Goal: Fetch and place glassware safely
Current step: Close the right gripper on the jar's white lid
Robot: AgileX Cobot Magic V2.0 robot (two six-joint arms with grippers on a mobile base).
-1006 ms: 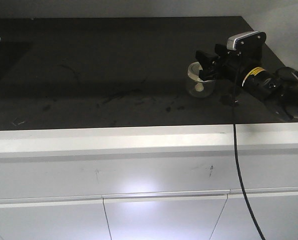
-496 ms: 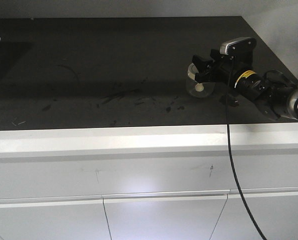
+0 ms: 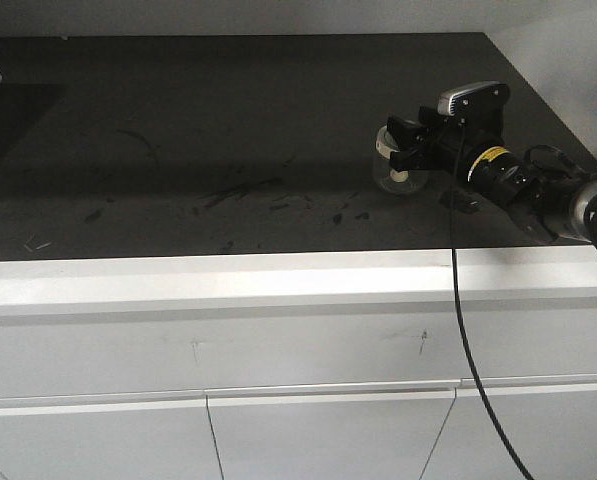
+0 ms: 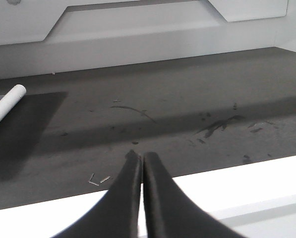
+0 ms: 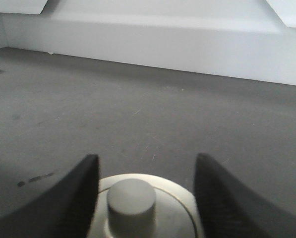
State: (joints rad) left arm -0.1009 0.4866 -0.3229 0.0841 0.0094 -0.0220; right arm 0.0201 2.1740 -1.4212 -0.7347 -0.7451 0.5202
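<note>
Right gripper [image 5: 146, 158]: its two dark fingers [image 5: 81, 193] bracket the jar's lid closely, one on each side. I cannot tell whether they press on it or only flank it.
Right arm: reaches in low from the right end of the bench, wrist camera on top. A black cable [image 3: 466, 330] hangs from it down over the front edge.
Glass jar [image 3: 392, 176]: small, clear and upright, between the right gripper's fingers. It is toward the right end of the bench, about midway between the front and back edges. Its base appears to be at the bench surface.
Lid [image 5: 138, 203]: round, cream-white, knob in the centre, seated on the jar.
Left gripper [image 4: 139, 154]: clenched, fingertips pressed together with nothing between them. It is held back in front of the bench, well apart from the jar.
Bench [image 3: 228, 100]: dark top, scuffed and smudged near the middle, with a white front lip.
Scraps [image 4: 99, 179]: small pale bits near the front edge, just beyond the left gripper.
White tube [image 4: 6, 104]: lies at the far left end of the bench.
Cabinet fronts [image 3: 328, 430]: white, below the front edge.
</note>
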